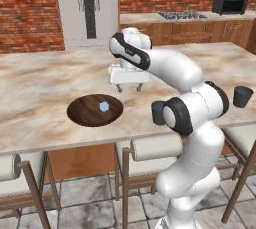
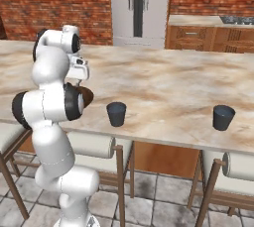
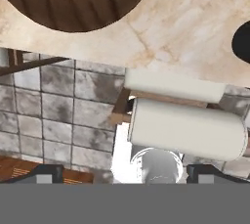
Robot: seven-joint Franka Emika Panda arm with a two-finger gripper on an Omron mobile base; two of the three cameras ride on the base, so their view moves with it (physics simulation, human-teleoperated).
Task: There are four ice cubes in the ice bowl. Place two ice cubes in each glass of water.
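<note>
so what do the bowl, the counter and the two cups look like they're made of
Bowl: dark brown wood, going by the grain lines, fairly matte. Counter: polished stone, probably marble, beige with darker veining. Cups: dark grey-blue, opaque, matte; glass, ceramic or plastic can't be told from their look.

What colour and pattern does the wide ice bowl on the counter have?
The ice bowl is dark brown with a wood grain pattern, seen best in the hand view.
</note>
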